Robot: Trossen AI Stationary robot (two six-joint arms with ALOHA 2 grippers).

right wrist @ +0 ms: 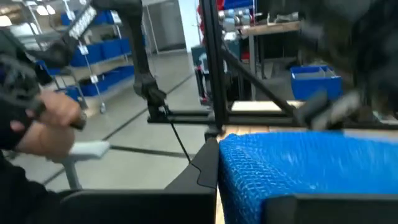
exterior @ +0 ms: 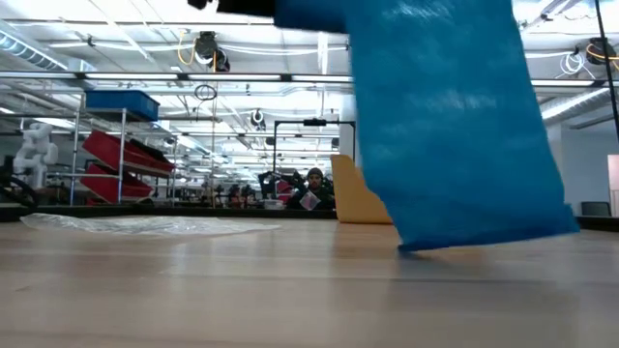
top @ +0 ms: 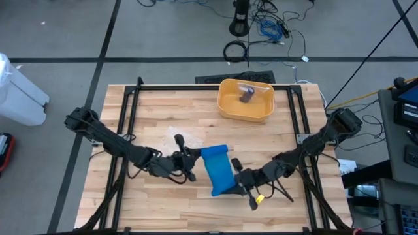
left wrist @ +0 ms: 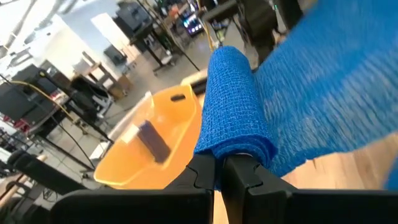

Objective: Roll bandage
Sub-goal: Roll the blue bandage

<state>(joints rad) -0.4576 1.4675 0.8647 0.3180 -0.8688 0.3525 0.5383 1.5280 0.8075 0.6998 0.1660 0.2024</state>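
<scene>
Since rolling needs tension, the left gripper (top: pixel 191 163) pinched the blue bandage (top: pixel 219 170) at its rolled end while the right gripper (top: pixel 243 184) clamped the loose end, both in front of the yellow bin (top: pixel 245 100).

Bright blue bandage (top: pixel 219 171) with a fine woven crepe texture. Behind it, yellow-orange tub (top: pixel 245 100) holding a dark grey piece (top: pixel 247 96). Underneath, pale striped wood bench (top: pixel 170 111) framed in black. Black end effectors at the bandage, left (top: pixel 190 160), right (top: pixel 239 183).
</scene>
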